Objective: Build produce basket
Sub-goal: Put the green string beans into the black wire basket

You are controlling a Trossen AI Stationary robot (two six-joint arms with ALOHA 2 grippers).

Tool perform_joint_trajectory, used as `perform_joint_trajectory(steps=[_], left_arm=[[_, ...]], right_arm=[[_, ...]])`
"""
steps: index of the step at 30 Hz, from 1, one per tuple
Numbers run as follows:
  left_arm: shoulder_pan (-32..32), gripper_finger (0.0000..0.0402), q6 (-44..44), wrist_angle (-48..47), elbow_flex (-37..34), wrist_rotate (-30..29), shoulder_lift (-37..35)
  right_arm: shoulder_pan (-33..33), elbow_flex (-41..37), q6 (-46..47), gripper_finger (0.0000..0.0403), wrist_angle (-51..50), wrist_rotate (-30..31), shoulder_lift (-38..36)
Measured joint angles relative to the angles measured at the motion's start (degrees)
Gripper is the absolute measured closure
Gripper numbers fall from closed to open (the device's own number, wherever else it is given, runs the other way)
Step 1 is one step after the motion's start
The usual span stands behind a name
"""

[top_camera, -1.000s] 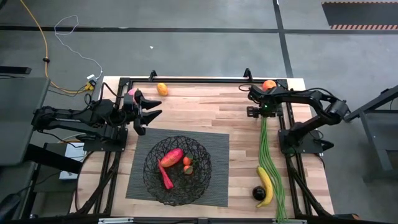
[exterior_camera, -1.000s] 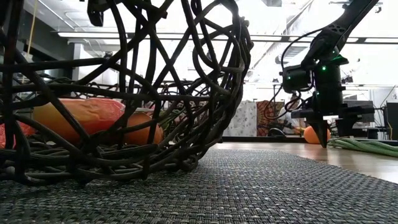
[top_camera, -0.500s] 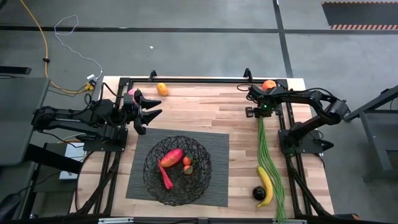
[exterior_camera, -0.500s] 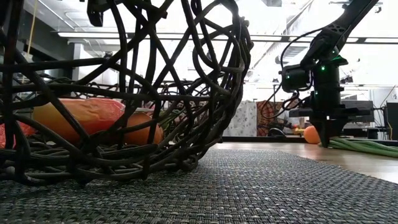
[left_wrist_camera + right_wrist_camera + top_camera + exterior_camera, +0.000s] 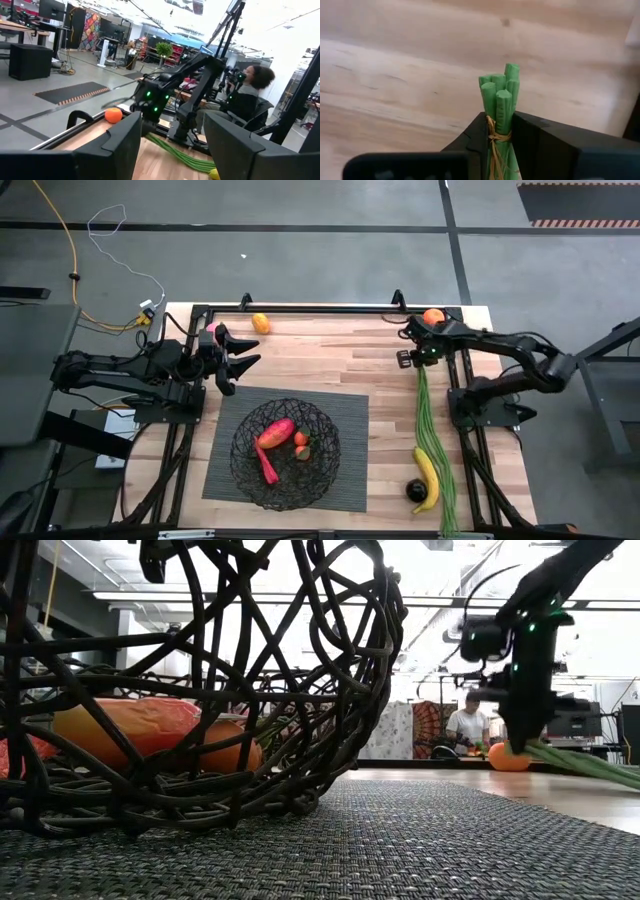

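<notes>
Right hand (image 5: 500, 142) grips the green beans (image 5: 500, 97) (tied end); left hand (image 5: 237, 355) gapes.

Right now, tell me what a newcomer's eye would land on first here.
The right gripper, at the table's far right, is shut on the tied end of the long green beans, lifting that end off the wood. The black wire basket sits mid-table on a dark mat, red and orange produce inside. The left gripper hangs open at far left.

Orange (image 5: 113, 115) beside far arm (image 5: 165, 90); green beans (image 5: 175, 152) below.
</notes>
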Motion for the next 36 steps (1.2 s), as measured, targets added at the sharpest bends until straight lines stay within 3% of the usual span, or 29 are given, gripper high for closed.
perform_joint_trajectory(steps=[8,13,23,30,36], left_arm=[[0.0,0.0197,0.0,0.0,0.0,-1.4,0.0],[0.0,0.0197,0.0,0.0,0.0,-1.4,0.0],[0.0,0.0197,0.0,4.0,0.0,-3.0,2.1],[0.0,0.0191,6.2,3.5,6.7,-2.7,11.8],[3.2,0.0143,7.6,-3.4,15.7,1.6,20.9]], right_arm=[[2.1,6.4,-7.4,0.0357,0.3,5.7,-14.7],[2.3,15.0,-13.9,0.0357,0.2,7.4,-18.5],[5.5,30.9,-18.8,0.0357,2.1,7.3,-15.2],[13.0,32.3,-19.5,0.0357,11.6,6.0,-11.7],[17.8,32.3,-19.7,0.0357,19.6,5.9,-10.4]])
